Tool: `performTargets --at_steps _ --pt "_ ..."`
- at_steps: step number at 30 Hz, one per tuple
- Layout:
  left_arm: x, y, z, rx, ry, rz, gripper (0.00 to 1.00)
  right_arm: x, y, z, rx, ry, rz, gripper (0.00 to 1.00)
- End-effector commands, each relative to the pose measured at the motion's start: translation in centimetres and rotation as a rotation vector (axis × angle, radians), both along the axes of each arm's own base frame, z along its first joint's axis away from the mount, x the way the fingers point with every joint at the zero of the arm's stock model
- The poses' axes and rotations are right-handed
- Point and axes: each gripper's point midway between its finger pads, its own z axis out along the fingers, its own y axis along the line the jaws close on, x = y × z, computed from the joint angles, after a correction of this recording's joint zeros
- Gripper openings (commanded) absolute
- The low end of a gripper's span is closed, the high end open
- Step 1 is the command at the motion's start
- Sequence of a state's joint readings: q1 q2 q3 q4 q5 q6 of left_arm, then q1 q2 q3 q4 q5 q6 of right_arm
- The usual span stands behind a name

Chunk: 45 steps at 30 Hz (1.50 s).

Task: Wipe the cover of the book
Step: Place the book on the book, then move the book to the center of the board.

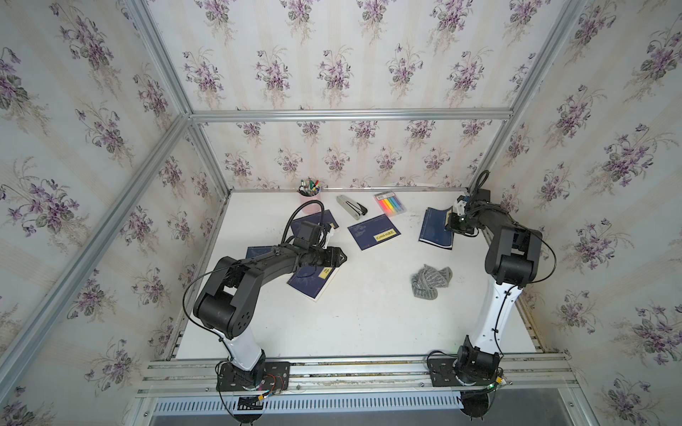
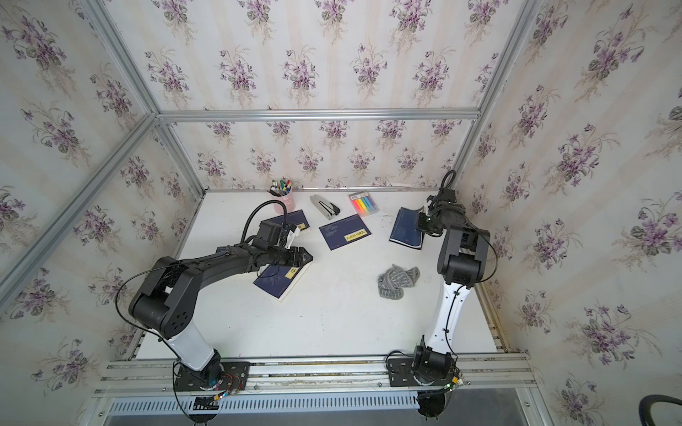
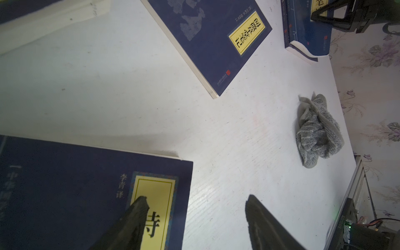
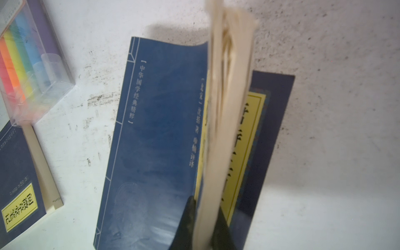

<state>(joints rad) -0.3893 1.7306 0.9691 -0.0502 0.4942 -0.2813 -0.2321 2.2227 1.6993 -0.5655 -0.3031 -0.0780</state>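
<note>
One book (image 4: 155,140) clamped in right hand (image 4: 204,216); left hand (image 3: 195,197) agape

- I count six blue books (image 1: 373,233), one mostly hidden under the left arm (image 1: 273,258).
- One crumpled grey cloth (image 1: 431,280).
- One stapler (image 1: 351,207).
- One pack of coloured highlighters (image 1: 390,203).
- One pink cup of pens (image 2: 286,203).

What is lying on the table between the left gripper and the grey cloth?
Nothing. The white table between the left gripper and the grey cloth is bare, as both top views and the left wrist view show.
</note>
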Motion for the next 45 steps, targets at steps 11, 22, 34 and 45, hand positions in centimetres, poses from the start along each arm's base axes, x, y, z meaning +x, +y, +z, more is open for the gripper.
performTargets --at_steps 11,22,34,45 --pt "0.3 0.0 0.2 0.005 -0.015 -0.006 0.73 -2.9 -1.9 -2.0 -0.109 0.135 -0.073 0.3" --pt "0.4 0.2 0.4 0.015 -0.027 0.0 0.74 -3.0 -3.7 2.1 -0.193 0.036 -0.191 0.47" --pt "3.6 0.1 0.7 0.056 -0.052 0.059 0.74 -4.4 4.0 7.5 -0.284 -0.156 -0.139 0.54" --pt "12.8 -2.2 1.1 0.144 -0.103 0.092 0.75 -2.1 15.7 6.9 -0.019 -0.2 0.045 0.56"
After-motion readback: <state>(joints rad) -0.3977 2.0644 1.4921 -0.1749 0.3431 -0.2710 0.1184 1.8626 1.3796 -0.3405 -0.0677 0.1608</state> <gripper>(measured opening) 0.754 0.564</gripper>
